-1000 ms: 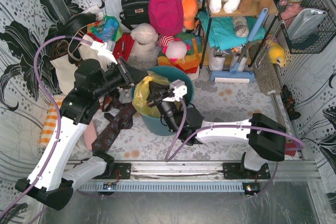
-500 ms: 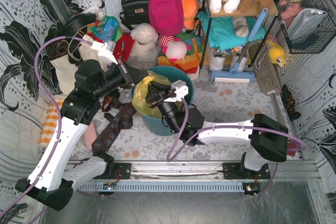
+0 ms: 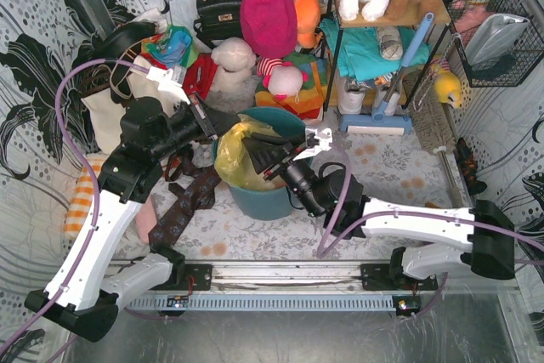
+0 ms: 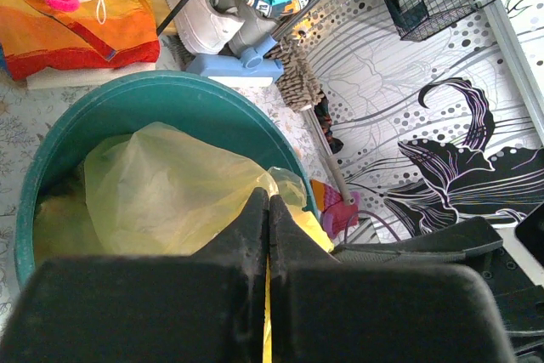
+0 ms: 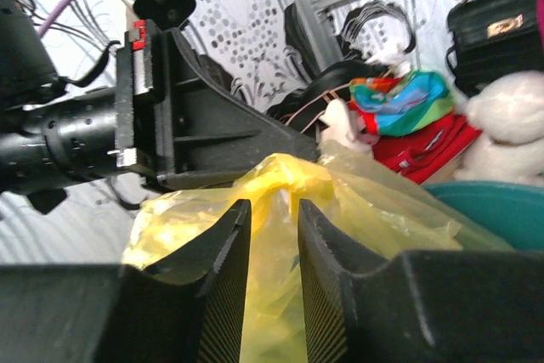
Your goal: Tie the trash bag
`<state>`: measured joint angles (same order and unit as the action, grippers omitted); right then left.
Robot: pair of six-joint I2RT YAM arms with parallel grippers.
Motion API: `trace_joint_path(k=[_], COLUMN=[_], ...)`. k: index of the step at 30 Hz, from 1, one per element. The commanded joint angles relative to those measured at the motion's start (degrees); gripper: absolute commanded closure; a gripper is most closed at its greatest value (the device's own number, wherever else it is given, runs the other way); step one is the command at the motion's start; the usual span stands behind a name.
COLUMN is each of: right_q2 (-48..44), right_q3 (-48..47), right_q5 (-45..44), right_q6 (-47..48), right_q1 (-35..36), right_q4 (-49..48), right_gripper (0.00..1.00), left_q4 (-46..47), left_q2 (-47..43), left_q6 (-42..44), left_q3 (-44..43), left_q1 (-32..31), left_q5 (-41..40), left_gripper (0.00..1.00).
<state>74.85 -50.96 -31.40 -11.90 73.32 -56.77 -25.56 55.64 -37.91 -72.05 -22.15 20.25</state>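
Left gripper (image 4: 269,197) is now fully closed, with a sliver of the thin, translucent yellow-green plastic trash bag (image 4: 170,184) pinched between its black fingers. A second ago those jaws were part open, so this grip on the bag's left-hand lip is new. The arm itself has hardly shifted.

The right arm has changed more. Its elbow has swung out toward the right edge of the table (image 3: 399,159). The right gripper (image 5: 274,206) has shifted a little sideways over the bag's mouth in the round teal plastic bin (image 3: 263,203). Its jaws were closed a second ago and now stand a little apart. A bunched neck of yellow plastic runs up between the ridged fingers. Whether the pads press that neck or merely straddle it, I cannot tell.

The bag sits inside the bin, about mid-table between the two arms. Its top is gathered in about the same place as before.

For the task, this looks like a handover of tension, with the left side anchored and the right loosened to re-grip. No knot is formed yet, so the tying is still at an early stage.
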Motion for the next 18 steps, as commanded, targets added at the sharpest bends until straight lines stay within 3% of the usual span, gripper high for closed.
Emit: trace_joint_path(k=[1, 5, 9, 14, 18], right_q2=[-4.8, -5.8, -4.6, -3.1, -0.7], right_q3=[-1.5, -6.7, -11.4, -13.5, -17.9], right_q5=[4.2, 4.9, 9.5, 11.8, 12.0], right_q6=[-9.6, -18.4, -25.3, -29.6, -30.3], right_q1=[0.3, 0.3, 0.3, 0.3, 0.3], right_q4=[13.4, 27.1, 33.7, 34.6, 38.2], right_gripper=[0.69, 0.56, 0.39, 0.29, 0.28], left_q4=[3.3, 3.1, 3.1, 3.9, 4.3], left_q2=[-0.8, -1.1, -1.2, -1.2, -1.2], left_q6=[-0.3, -0.2, -0.2, -0.6, -0.7], left_q3=[0.3, 0.2, 0.4, 0.8, 0.8], left_q1=[-0.4, -0.4, -0.4, -0.4, -0.4], left_q5=[-0.3, -0.3, -0.2, 0.1, 0.3], left_gripper=[1.0, 1.0, 1.0, 1.0, 1.0])
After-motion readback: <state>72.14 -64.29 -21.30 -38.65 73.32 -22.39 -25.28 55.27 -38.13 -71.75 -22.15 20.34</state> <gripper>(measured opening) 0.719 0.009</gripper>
